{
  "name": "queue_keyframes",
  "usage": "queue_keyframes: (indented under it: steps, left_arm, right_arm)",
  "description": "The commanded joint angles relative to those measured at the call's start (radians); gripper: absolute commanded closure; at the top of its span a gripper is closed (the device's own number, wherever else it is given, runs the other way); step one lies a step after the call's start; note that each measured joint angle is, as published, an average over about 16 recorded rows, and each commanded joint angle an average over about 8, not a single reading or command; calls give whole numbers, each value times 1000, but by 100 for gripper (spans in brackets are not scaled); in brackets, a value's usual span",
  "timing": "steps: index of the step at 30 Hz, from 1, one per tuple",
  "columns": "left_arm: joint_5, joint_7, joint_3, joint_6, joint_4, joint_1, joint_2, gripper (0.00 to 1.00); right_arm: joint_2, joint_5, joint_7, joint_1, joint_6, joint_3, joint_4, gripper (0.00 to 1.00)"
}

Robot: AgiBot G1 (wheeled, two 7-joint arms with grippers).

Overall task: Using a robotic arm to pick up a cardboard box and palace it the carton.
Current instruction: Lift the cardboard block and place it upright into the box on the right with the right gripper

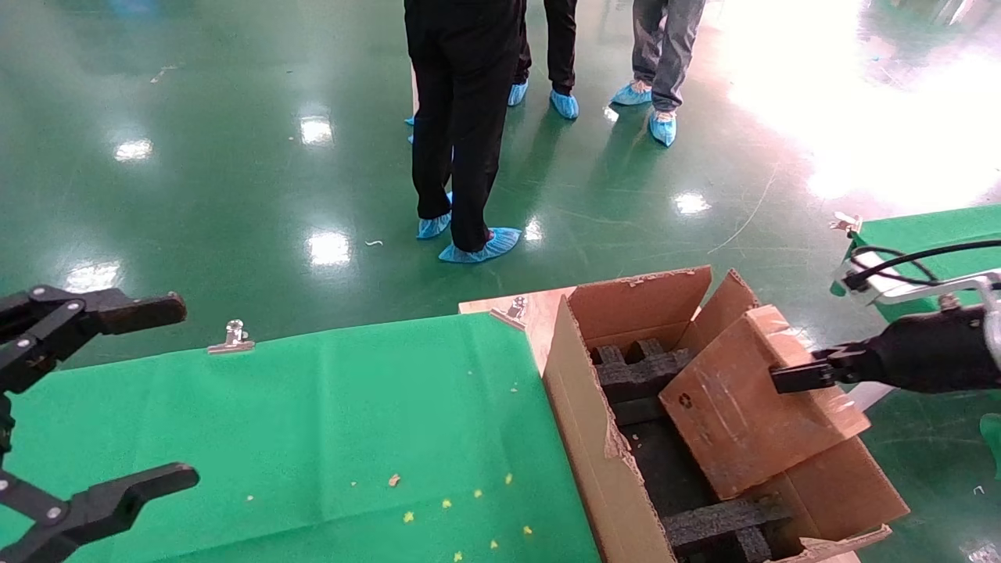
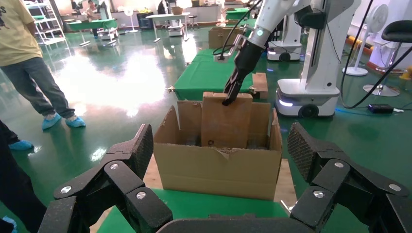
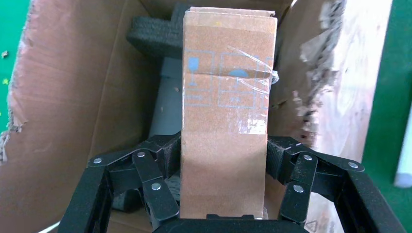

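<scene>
The small taped cardboard box [image 1: 751, 407] hangs tilted inside the large open carton [image 1: 583, 438], over black foam blocks [image 1: 637, 375]. My right gripper [image 1: 790, 378] is shut on the cardboard box, with a pad on each broad side [image 3: 170, 160]. The right wrist view shows the box [image 3: 226, 121] between the fingers, pointing down into the carton [image 3: 63, 102]. The left wrist view shows the carton [image 2: 218, 167], the box [image 2: 226, 121] in it and the white right arm [image 2: 272, 19] above. My left gripper [image 1: 145, 395] is open and empty over the green table's left edge.
A green cloth table [image 1: 328, 422] lies left of the carton, held by a metal clip [image 1: 231, 336]. Several people in blue shoe covers [image 1: 469, 246] stand beyond it on the green floor. Another green table [image 1: 931, 231] is at the right.
</scene>
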State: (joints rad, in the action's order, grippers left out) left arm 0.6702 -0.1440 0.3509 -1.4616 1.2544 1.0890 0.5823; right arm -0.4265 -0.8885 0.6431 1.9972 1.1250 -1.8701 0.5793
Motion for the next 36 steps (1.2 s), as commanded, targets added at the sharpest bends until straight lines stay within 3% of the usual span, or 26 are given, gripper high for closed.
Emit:
queue_keyframes:
  steps: [1, 11, 36]
  left_arm:
    - [0, 0, 0, 0, 0, 0, 0, 0]
    - [0, 0, 0, 0, 0, 0, 0, 0]
    - [0, 0, 0, 0, 0, 0, 0, 0]
  right_arm:
    - [-13, -3, 25, -7, -9, -5, -5, 100]
    - [-80, -125, 243, 18, -105, -69, 33, 100]
    - [-141, -299, 511, -12, -269, -166, 191, 100]
